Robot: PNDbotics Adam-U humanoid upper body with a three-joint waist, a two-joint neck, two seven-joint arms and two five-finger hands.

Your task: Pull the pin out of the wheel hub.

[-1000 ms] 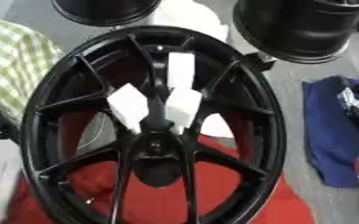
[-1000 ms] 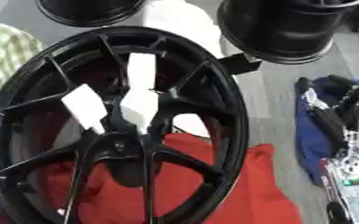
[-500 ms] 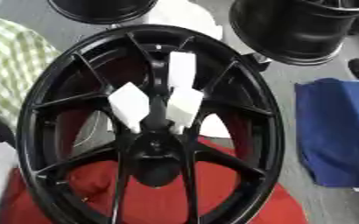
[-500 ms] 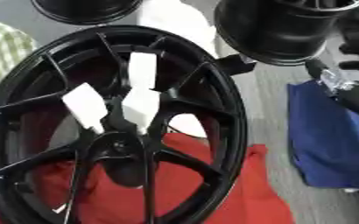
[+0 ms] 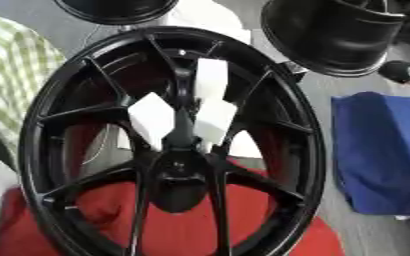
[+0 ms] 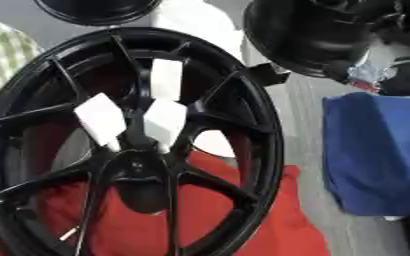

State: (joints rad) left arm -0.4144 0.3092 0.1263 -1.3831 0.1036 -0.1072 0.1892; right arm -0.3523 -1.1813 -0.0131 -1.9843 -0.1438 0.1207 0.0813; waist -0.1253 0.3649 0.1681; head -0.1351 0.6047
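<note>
A large black spoked wheel hub [image 5: 178, 167] lies tilted in the middle, on a red cloth [image 5: 103, 210]. White blocks [image 5: 152, 117] show between its upper spokes. I cannot make out a pin at the hub's centre [image 6: 138, 167]. My right hand [image 6: 366, 75] shows only as dark and silver parts at the upper right edge. It is beside a second black wheel [image 6: 313, 35], apart from the hub, and its fingers are not readable. My left hand is out of sight.
A blue cloth [image 5: 383, 150] lies to the right of the hub, and a green checked cloth [image 5: 12, 75] to the left. A third black wheel [image 5: 117, 10] stands at the top. A small pale sliver [image 6: 68, 233] rests on the red cloth.
My right hand has risen from over the blue cloth to the upper right, beside the far wheel. The hub has not moved.
</note>
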